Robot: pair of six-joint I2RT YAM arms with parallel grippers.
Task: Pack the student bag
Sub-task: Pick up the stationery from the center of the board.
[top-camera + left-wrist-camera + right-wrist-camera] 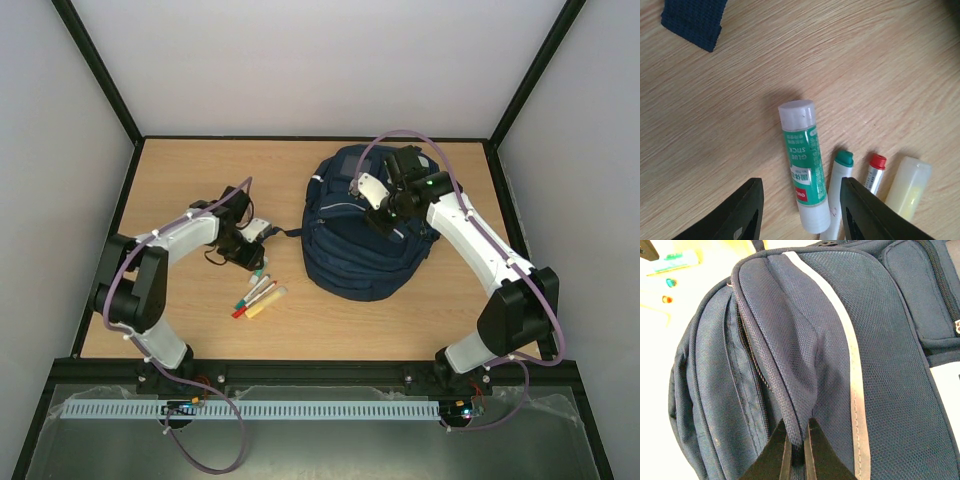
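Observation:
The navy student bag lies on the wooden table, centre right. My right gripper is shut on a fold of the bag's front flap, pinched beside the white reflective stripe and an open zip. My left gripper is open, its jaws either side of a green-and-white glue stick lying on the table. Beside it lie a green-capped marker, a red-capped marker and a yellow highlighter. In the top view the left gripper is at the glue stick.
A navy strap end lies on the table at the top left of the left wrist view. Black frame posts and white walls enclose the table. A perforated rail runs along the near edge.

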